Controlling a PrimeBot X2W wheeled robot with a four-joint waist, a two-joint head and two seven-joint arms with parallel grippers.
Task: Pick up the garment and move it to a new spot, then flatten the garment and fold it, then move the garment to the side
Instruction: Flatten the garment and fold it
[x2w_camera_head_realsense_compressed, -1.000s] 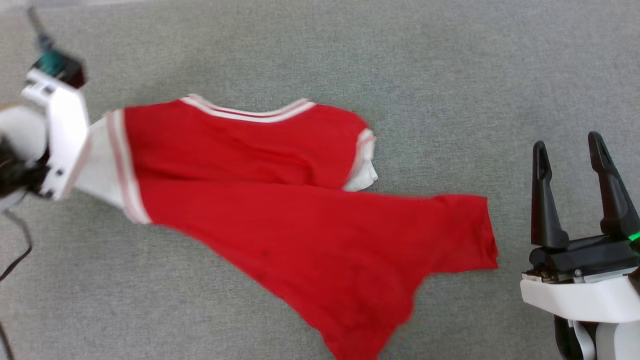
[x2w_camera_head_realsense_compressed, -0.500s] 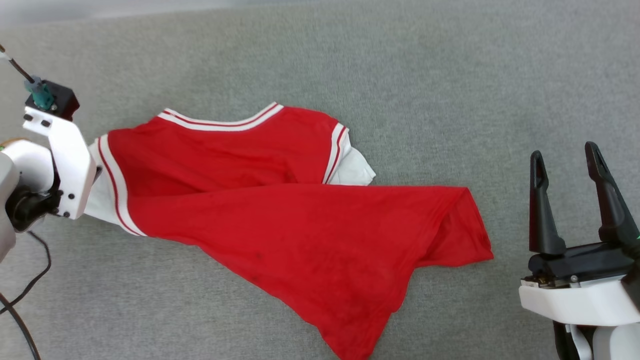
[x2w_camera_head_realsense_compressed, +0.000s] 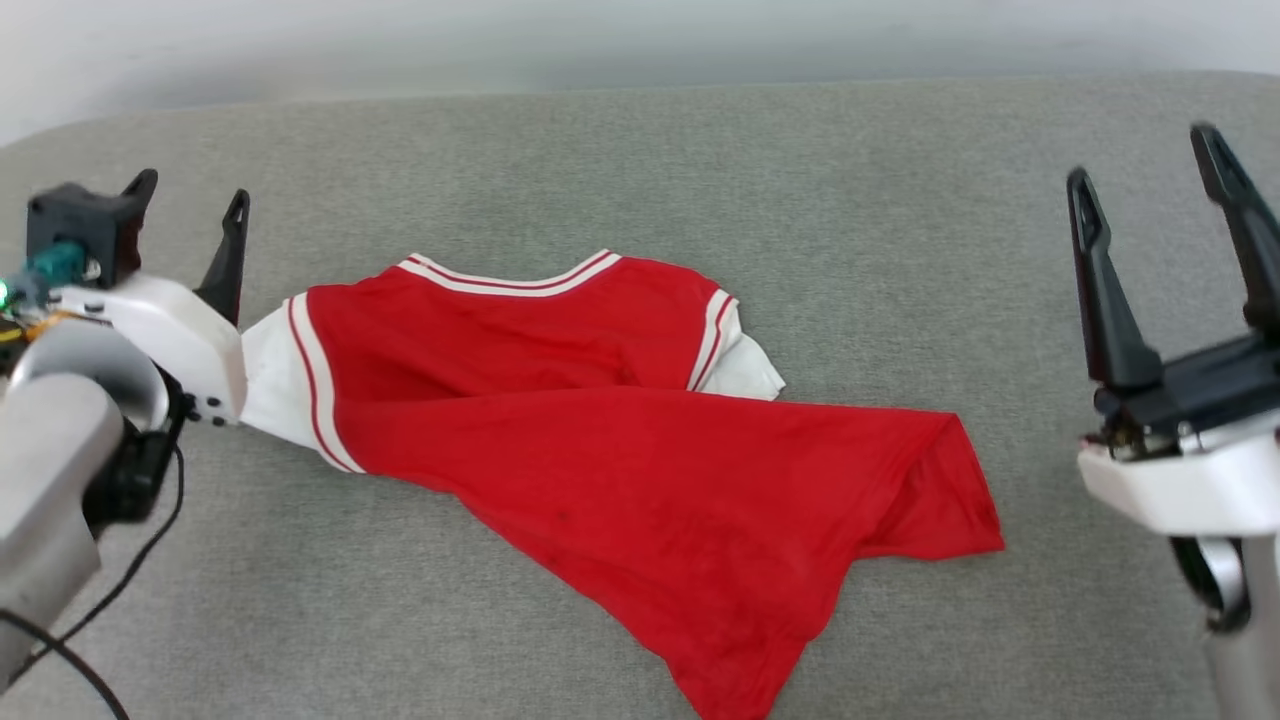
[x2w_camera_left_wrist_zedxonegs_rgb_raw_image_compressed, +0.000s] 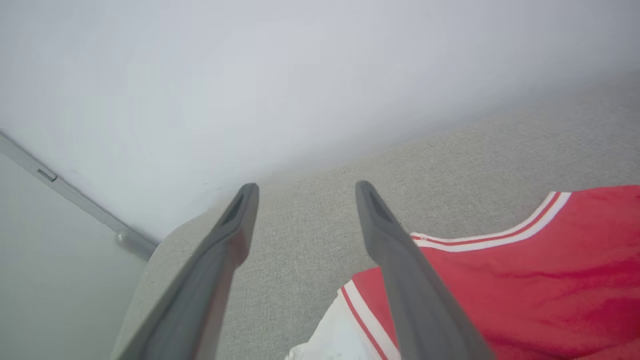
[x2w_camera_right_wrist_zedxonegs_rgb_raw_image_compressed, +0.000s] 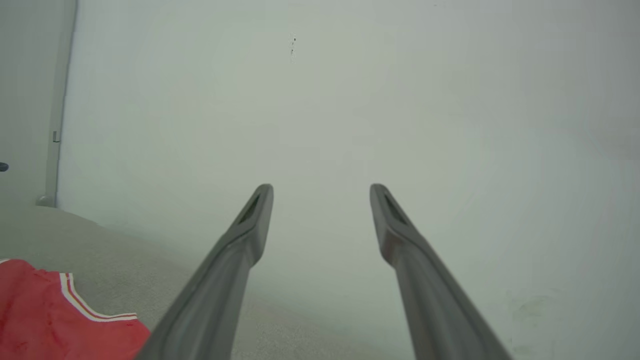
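Observation:
The garment, a red T-shirt with white sleeves and striped trim, lies spread and skewed on the grey surface, collar toward the far side, hem corners trailing to the right and front. In the left wrist view its collar and white sleeve lie lower right. My left gripper stands open just left of the white sleeve, holding nothing; its fingers are spread. My right gripper is open at the far right, lifted, well clear of the shirt's right corner. A red corner of the garment shows lower left in the right wrist view.
The grey fabric surface ends at a pale wall along the far side, with a rounded corner at the far left. A black cable hangs under my left arm.
The head camera tilted up, bringing the wall into view. My left gripper let go of the white sleeve and now points away, open. My right gripper rose higher in the picture.

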